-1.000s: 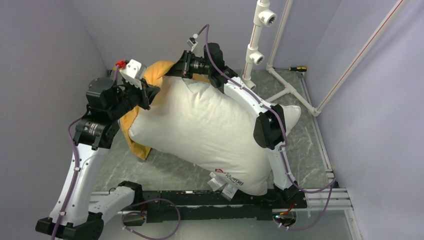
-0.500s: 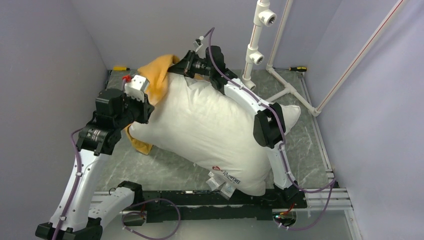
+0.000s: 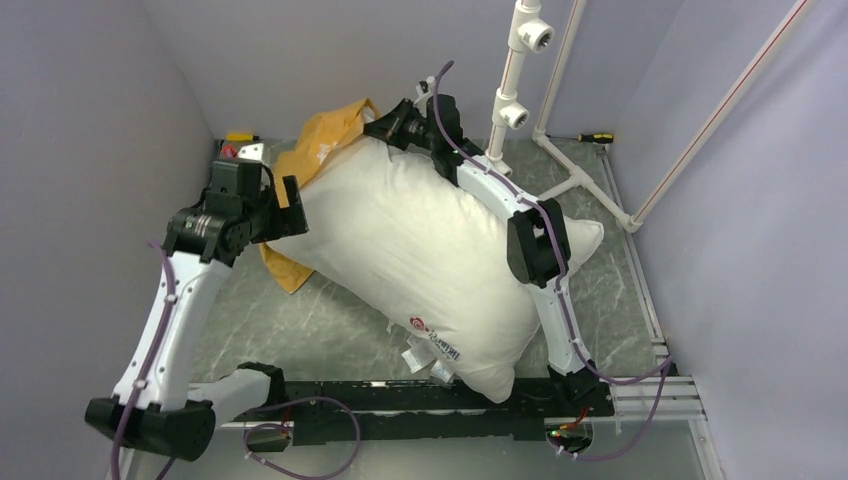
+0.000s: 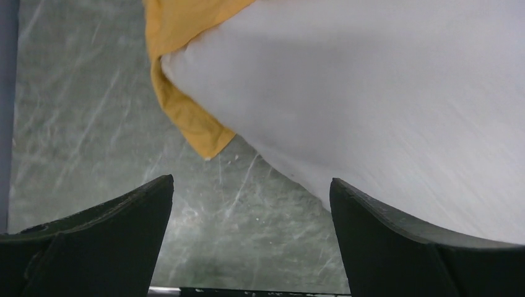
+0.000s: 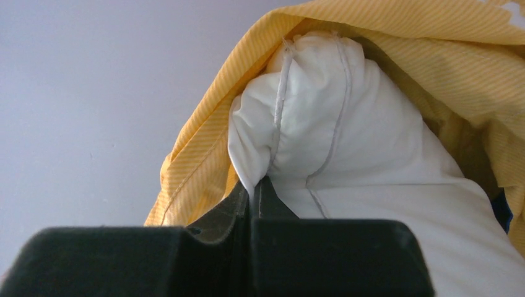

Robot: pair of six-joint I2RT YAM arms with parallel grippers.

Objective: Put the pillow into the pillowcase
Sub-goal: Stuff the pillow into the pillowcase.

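A: The pillow (image 3: 430,265) lies slantwise across the green marbled desk (image 3: 330,330), plump and white. Its red logo (image 3: 417,324) and white tags (image 3: 422,356) are at the near end, by the black rail (image 3: 400,405).

B: And the far end sits inside the pillowcase (image 3: 325,140), orange-yellow side showing, bunched round just that top corner. Most of the pillow is outside it.

A: The right pincer (image 5: 251,189) is clamped tight right there, white pillow cloth pinched between its tips and the yellow hem just beside them. Whether the hem is caught too, I cannot tell.

B: The left pincer (image 4: 251,185) is spread wide, gripping nothing. It hangs over bare desk, just beside the pillow's left edge and a loose yellow corner of the case.

A: What crowds the pillow? The right arm (image 3: 530,250) lies along its right flank, touching it.

B: Behind, a white pipe frame (image 3: 515,80) stands at the far right. A yellow-handled screwdriver (image 3: 597,138) lies near its foot, well apart from the pillow. The lavender walls (image 3: 100,120) close in on three sides, and the case is bunched near the back one.
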